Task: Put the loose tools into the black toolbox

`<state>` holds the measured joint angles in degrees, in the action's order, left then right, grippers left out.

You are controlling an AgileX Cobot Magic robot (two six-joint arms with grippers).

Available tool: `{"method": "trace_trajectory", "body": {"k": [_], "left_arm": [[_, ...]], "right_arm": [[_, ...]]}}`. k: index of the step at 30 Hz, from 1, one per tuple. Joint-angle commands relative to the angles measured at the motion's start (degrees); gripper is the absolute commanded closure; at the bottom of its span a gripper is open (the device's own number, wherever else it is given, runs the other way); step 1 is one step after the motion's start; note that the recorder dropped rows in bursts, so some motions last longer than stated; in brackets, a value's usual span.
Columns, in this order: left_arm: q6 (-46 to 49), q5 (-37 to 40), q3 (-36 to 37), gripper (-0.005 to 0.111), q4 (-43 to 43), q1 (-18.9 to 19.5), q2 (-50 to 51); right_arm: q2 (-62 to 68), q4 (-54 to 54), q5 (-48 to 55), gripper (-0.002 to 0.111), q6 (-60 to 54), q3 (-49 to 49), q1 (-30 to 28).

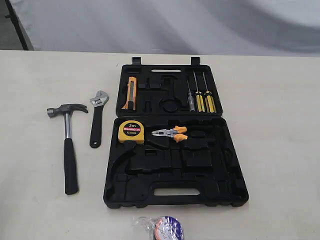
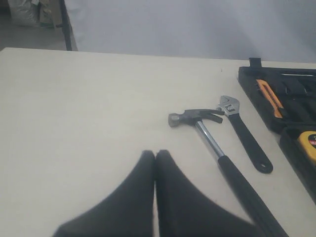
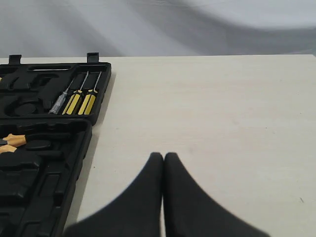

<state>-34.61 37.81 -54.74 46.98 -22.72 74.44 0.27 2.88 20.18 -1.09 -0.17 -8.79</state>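
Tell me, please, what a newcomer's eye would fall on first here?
The open black toolbox fills the middle of the table, a yellow tape measure and orange-handled pliers bright inside. Left of it in the exterior view lie the claw hammer and adjustable wrench, side by side.

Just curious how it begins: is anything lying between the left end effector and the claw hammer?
Nothing visible. Only bare table separates the shut left end effector from the claw hammer. The adjustable wrench lies beyond the hammer, toward the toolbox.
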Motion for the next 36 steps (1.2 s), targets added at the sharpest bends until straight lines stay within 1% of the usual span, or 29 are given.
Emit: {"method": "trace_trajectory", "body": {"k": [1,28,29,36], "left_arm": [[-0.59,-0.97,0.53,0.105,-0.78,0.19,-0.46],[-0.59,-0.97,0.53,0.105,-0.78,0.19,-0.46],[-0.59,-0.97,0.53,0.105,-0.78,0.19,-0.46],[-0.59,-0.97,0.53,0.105,-0.78,0.19,-0.46]], "right_arm": [[-0.27,-0.15,-0.38,0.108,0.17,0.17,0.27],[-0.27,-0.15,-1.38,0.108,0.17,0.17,0.27],[-0.27,0.31,-2.65,0.108,0.17,0.17,0.27],[-0.27,0.32,-24.27,0.108,0.17,0.17,0.27]]}}
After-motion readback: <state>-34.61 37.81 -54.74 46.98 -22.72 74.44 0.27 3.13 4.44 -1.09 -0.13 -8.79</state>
